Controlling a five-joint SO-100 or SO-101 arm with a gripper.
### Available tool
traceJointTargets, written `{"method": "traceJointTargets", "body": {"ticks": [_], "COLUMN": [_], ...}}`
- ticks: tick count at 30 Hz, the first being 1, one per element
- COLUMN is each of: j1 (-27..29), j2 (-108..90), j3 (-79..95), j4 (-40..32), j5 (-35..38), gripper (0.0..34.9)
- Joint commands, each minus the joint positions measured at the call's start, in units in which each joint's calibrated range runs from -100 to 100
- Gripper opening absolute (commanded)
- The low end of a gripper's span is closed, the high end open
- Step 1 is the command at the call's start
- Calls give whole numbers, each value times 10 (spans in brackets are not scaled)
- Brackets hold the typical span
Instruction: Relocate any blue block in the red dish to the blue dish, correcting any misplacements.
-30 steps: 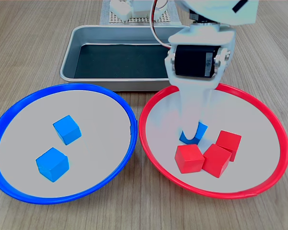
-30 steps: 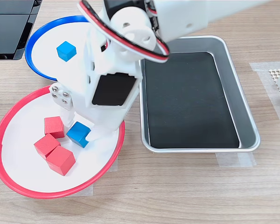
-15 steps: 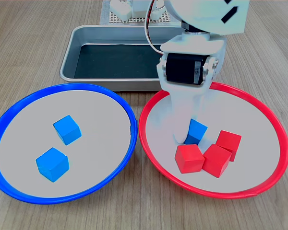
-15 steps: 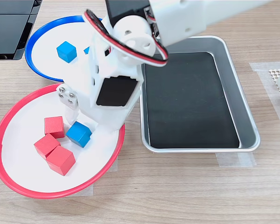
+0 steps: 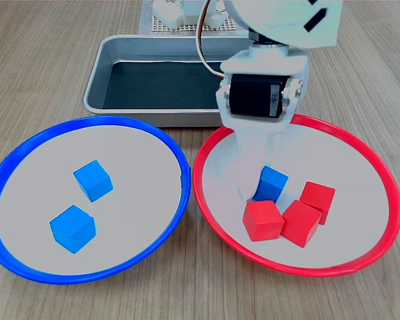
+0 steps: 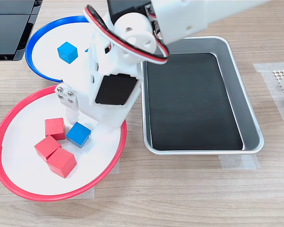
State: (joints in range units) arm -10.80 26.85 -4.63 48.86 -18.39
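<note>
1. Blue block (image 5: 274,182) sat inside the red dish (image 5: 384,175), toward the middle of its grey floor; in the second exterior view it (image 6: 78,134) lay just beside the nearest of the red cubes.
2. Three red cubes (image 5: 263,220) clustered in the same dish, in front of and to the first exterior view's right of the blue block, with the nearest one touching or almost touching it.
3. The gripper (image 5: 255,189) reached down into the red dish, its white fingers (image 6: 99,128) right against the blue block on the first exterior view's left side.
4. Whether the jaws were closed on the block or merely beside it could not be told, since the arm's body covered the tips in both exterior views.
5. The blue dish (image 5: 175,148) lay to the first exterior view's left of the red one, their rims nearly touching, and held two more blue cubes (image 5: 93,180) set apart from each other.
6. A rectangular metal tray (image 6: 236,85) with a dark liner stood behind both dishes in the first exterior view, close to the red dish's rim.
7. All of it rested on a wooden tabletop (image 6: 189,189).
</note>
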Motion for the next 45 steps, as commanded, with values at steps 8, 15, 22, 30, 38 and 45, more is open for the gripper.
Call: {"method": "traceJointTargets", "body": {"ticks": [8, 15, 22, 30, 38, 45], "j1": [-9, 36, 149, 202, 214, 221], "j2": [-115, -248, -341, -315, -232, -161], "j3": [-21, 73, 194, 275, 233, 162], "j4": [-22, -81, -136, -116, -134, -145], "j5": [47, 134, 219, 214, 192, 188], "gripper": [1, 0, 0, 0, 0, 0]}}
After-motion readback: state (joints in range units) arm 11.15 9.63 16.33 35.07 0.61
